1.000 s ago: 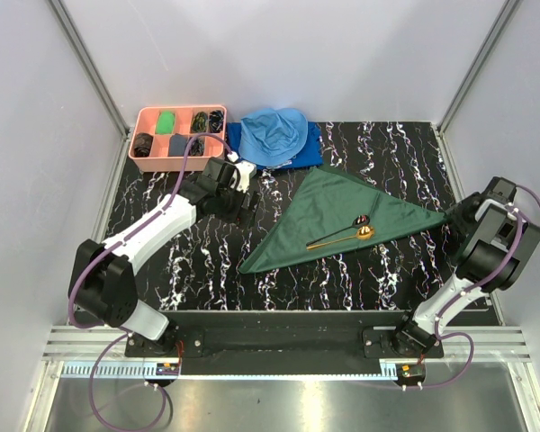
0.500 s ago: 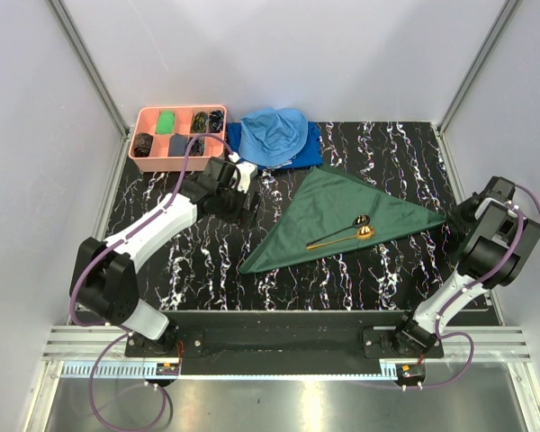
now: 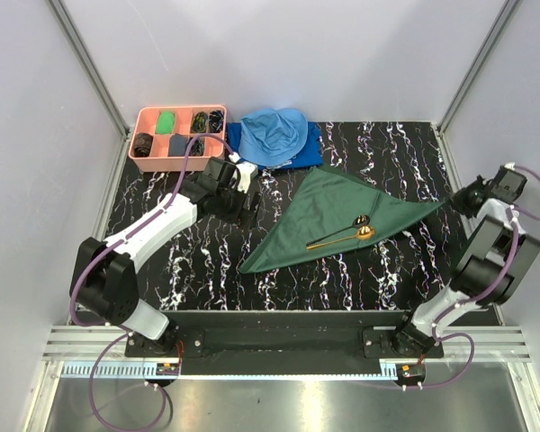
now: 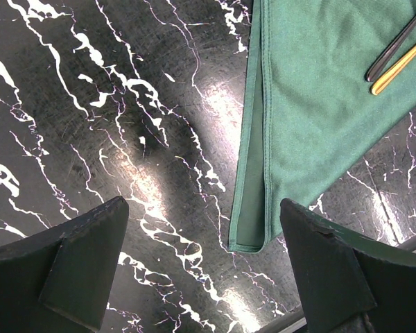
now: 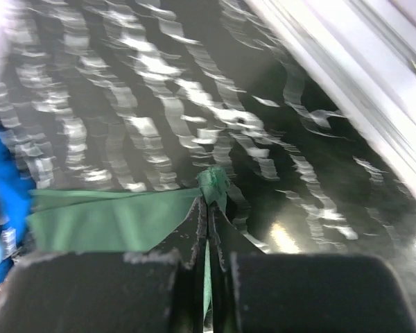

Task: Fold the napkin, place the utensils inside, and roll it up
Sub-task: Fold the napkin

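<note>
The dark green napkin (image 3: 328, 216) lies folded into a triangle on the black marbled table, its long point reaching right. On it rest the utensils (image 3: 344, 236): a gold spoon and a darker slim piece, whose handles (image 4: 395, 59) show in the left wrist view. My right gripper (image 3: 457, 203) is at the napkin's right tip, and in the right wrist view the right gripper (image 5: 209, 201) is shut on that green corner (image 5: 215, 182). My left gripper (image 3: 249, 211) hovers left of the napkin, open and holding nothing. Its fingers (image 4: 83, 263) frame the napkin's near-left corner (image 4: 253, 232).
A pink tray (image 3: 142, 114) with several small items stands at the back left. Beside it a light blue cloth (image 3: 274, 135) lies over a royal-blue cloth (image 3: 310, 151). Metal frame rails and white walls bound the table; the right rail (image 5: 347, 76) runs close to my right gripper.
The right gripper has closed on the napkin's right tip, and its wrist has swung up and toward the far right. The left arm, napkin body and utensils have stayed put.
</note>
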Controlling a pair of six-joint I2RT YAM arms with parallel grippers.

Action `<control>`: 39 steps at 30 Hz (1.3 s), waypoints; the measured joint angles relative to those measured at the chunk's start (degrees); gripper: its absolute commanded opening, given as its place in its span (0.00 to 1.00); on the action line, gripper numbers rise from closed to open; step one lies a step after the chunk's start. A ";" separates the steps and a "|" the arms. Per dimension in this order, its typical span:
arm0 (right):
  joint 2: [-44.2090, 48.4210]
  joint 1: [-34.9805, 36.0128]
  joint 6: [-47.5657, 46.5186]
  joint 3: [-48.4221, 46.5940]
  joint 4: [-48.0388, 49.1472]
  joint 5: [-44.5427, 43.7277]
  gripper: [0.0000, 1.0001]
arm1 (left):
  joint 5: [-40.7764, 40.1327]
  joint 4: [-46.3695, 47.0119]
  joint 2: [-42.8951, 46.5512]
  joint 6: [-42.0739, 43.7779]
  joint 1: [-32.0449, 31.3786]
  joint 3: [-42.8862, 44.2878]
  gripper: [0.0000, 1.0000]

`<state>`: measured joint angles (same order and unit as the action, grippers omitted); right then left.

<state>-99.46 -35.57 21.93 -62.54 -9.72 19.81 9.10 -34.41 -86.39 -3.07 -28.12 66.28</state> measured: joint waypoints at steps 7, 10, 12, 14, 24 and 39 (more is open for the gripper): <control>14.25 11.15 0.37 3.48 3.58 2.12 0.00 | 1.03 0.00 0.00 0.00 0.00 0.00 0.94; 16.70 19.12 0.66 5.66 4.46 2.97 0.00 | 1.31 0.02 0.02 -0.02 0.00 0.00 0.94; 16.94 23.02 1.25 7.13 4.50 3.76 0.00 | 1.51 0.00 0.07 -0.02 0.00 0.00 0.94; 16.94 25.68 2.08 8.50 4.31 3.89 0.00 | 1.81 0.02 0.17 -0.02 0.00 0.00 0.94; 20.15 36.54 6.62 12.17 4.35 3.87 0.00 | 2.56 0.04 2.49 -0.04 0.00 0.00 0.94; 23.06 48.15 12.52 16.33 5.64 3.26 0.00 | 2.54 0.04 2.78 -0.24 0.00 0.00 0.95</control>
<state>-76.40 12.58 34.46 -46.22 -4.08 23.07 11.64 -34.37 -83.61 -3.31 -28.12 66.28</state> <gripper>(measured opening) 0.010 0.948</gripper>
